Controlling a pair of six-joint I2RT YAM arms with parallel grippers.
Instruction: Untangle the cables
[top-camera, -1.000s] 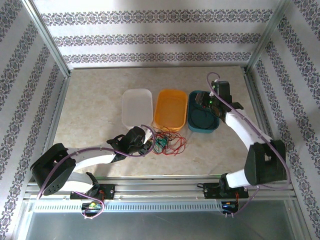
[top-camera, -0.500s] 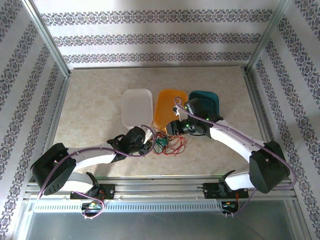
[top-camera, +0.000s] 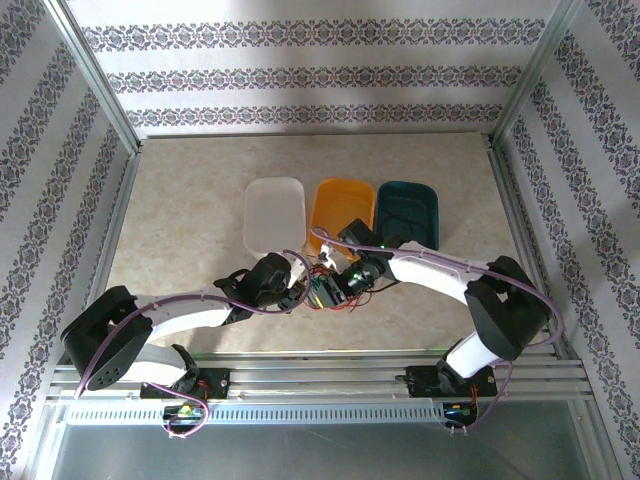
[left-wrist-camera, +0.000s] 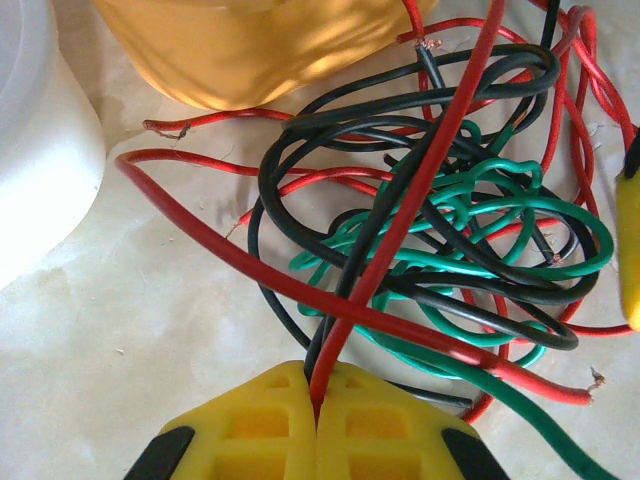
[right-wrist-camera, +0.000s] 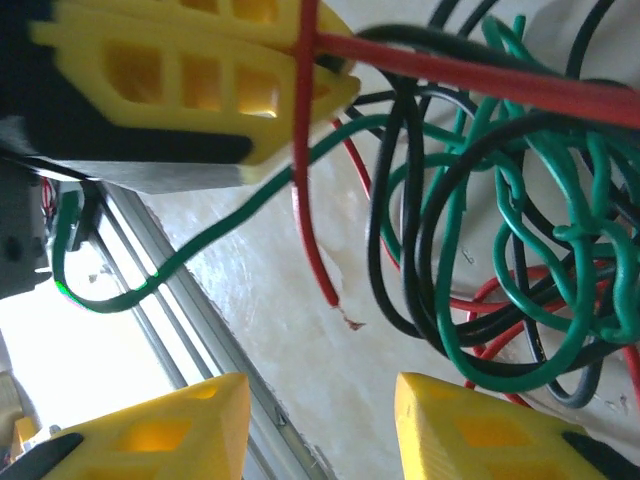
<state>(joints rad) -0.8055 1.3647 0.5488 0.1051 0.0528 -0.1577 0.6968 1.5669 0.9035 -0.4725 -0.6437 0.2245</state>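
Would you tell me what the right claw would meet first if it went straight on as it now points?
Probably the cables, first the loose red end hanging ahead of its open fingers; the left claw gripping that red cable sits just beyond, though depth is unclear.

The left hand (left-wrist-camera: 316, 400) pinches a red cable (left-wrist-camera: 408, 205) running into the tangled cables (left-wrist-camera: 445, 240).

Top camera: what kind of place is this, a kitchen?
Probably a robot test booth, not a kitchen. A left arm and right arm are bolted to a rail at the table edge, a metal frame with wallpapered panels boxes it in, and tangled cables lie by three trays.
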